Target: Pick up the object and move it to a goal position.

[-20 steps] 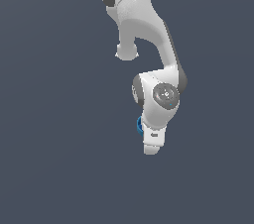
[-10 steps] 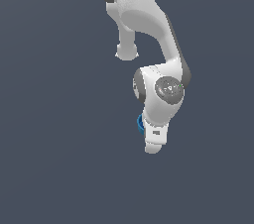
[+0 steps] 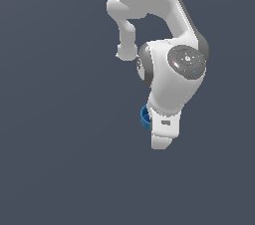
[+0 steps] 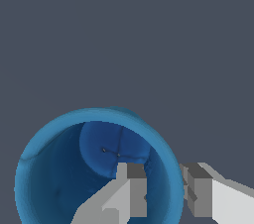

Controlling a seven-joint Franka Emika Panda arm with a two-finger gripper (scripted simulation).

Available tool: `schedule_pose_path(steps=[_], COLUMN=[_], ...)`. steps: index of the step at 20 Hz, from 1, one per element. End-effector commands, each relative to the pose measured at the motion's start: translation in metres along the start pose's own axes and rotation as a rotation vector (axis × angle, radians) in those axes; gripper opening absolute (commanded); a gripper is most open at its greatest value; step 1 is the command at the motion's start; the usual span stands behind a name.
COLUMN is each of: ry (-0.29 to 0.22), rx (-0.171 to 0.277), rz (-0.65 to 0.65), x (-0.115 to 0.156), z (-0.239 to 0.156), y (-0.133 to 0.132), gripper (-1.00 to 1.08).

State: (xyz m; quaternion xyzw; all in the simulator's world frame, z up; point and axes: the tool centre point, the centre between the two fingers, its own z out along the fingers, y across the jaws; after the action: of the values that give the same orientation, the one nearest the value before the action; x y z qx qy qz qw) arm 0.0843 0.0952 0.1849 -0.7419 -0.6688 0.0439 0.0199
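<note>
While the arm has shifted slightly, the gripper (image 4: pixel 163 188) stays clamped on the cup (image 4: pixel 54 168) wall.

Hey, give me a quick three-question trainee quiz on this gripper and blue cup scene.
1. True or false: one finger sits inside the blue cup, the other outside its wall.
2. In the exterior view, the cup peeks out on which side of the gripper?
3. The gripper straddles the cup's: A) rim B) handle

Key: 1 true; 2 the exterior view's left; 3 A
</note>
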Motion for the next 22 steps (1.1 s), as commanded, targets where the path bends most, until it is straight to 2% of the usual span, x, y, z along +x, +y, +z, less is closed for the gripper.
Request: schedule_pose_path(steps=[1,11,22], ry=[0.001,0.001,0.0], rx=[-0.002,-0.002,-0.002], rz=[0.0,0.0,0.002], x=[0.001,0.002,0.003], z=[-0.027,-0.11,-0.142], y=[0.001,0.005,0.009], gripper=[-1.0,-1.0,-1.0])
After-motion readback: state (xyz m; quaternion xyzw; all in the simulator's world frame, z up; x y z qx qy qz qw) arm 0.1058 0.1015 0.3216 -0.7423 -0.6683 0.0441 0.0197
